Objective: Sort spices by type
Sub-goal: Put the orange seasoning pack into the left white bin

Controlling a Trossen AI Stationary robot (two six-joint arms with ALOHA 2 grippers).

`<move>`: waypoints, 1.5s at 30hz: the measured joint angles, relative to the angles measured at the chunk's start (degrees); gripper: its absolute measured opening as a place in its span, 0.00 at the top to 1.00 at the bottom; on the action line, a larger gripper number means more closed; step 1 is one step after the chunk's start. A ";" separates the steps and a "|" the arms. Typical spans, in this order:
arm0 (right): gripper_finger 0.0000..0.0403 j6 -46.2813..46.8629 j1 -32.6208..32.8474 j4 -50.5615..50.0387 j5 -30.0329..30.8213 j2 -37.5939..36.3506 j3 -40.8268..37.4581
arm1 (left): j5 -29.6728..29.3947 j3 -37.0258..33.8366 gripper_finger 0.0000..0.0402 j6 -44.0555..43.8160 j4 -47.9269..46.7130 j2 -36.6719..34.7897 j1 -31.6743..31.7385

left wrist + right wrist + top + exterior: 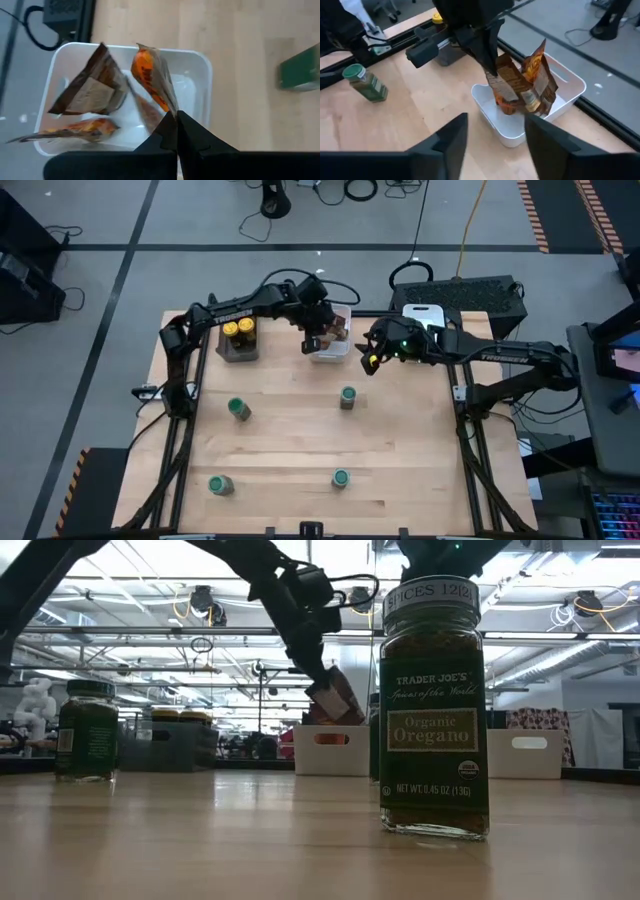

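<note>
The left gripper (176, 131) hangs over the white tray (330, 352) at the far edge of the tabletop (300, 435), its fingers pinched tight on the corner of an orange-brown packet (152, 77), which dangles upright just above the other packets (92, 90) already slumped inside. The right gripper (492, 135) sits just beside that same tray, fingers part open and holding nothing, pointed straight at the action. That crowding is the worry: two arms near one small tray, and any sideways move could clip the packet or nudge the tray. The grip itself looks thin, a corner hold only, so the packet could swing or slip and land across the rim instead of inside. The ones already in there lean tall against each other, so a careless drop could tip one out over the wall. Meanwhile four green-lidded jars (238, 409) stand scattered and well apart across the tabletop, not yet sorted, and the yellow-lidded jars (238, 328) rest in the dark tray (238, 350) to the left. The near oregano jar (434, 710) stands upright; a low sweep by either arm could knock it over.
</note>
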 joint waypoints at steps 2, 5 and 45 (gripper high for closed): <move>0.65 -0.87 -1.90 -0.15 -2.85 0.08 0.00 | -1.70 0.00 1.00 1.62 0.31 0.40 0.00; 0.80 -1.47 -4.05 -0.11 -5.90 0.08 0.00 | -3.41 -0.04 1.00 2.56 -0.10 0.94 0.07; 1.00 -2.34 -6.82 -3.07 -7.85 0.08 0.00 | -22.90 0.12 1.00 64.34 7.54 2.40 -5.47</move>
